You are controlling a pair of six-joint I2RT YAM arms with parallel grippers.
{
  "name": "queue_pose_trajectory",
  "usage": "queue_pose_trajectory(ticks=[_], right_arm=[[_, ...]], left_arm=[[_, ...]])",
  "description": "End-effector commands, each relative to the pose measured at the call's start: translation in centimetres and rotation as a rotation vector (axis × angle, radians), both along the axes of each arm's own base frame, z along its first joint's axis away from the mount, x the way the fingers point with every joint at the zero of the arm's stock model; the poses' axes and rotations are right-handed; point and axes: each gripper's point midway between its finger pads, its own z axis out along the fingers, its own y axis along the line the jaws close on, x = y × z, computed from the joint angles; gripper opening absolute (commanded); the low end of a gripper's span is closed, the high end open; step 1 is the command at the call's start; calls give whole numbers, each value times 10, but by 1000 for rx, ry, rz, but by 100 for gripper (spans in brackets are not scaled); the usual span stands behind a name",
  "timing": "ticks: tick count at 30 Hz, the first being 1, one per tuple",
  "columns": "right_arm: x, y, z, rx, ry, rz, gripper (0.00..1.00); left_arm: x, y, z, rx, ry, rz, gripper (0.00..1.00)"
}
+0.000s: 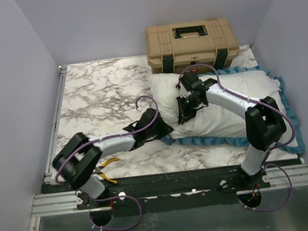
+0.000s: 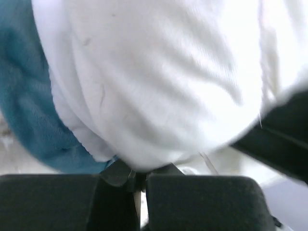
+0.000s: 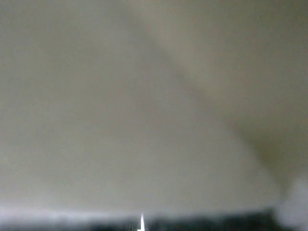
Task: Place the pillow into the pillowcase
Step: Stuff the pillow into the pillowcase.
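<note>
Top external view: pillow (image 1: 224, 100) lies on the right half of the marble tabletop (image 1: 102, 93), over the pillowcase (image 1: 289, 118), whose blue frill shows along its near and right sides. Left jaws, at the pillow's left end, are pressed together against white fabric; a pinch cannot be confirmed. Right jaws, on the pillow's top, are pressed together; the right wrist view is blurred.
</note>
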Motion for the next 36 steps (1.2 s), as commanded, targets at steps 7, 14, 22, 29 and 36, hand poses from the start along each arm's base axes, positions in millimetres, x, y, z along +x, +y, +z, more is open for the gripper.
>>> queue_pose_trajectory(ticks=[7,14,22,29,36], right_arm=[[14,-51,-13,-282,-49,12,0],[-5,-43,-26,-283,4,47,0],[-2,-85,-27,-501,-35,-52,0],[9,-84,-8,-499,-90,-24,0],[-5,-31,-4,-207,-8,2,0]], left_arm=[[-22,70,64,-7,-103,163,0],[-14,75,98,1,-192,143,0],[-3,151,129,459,-294,195,0],[0,148,116,572,-281,87,0],[-14,64,97,224,-225,-130,42]])
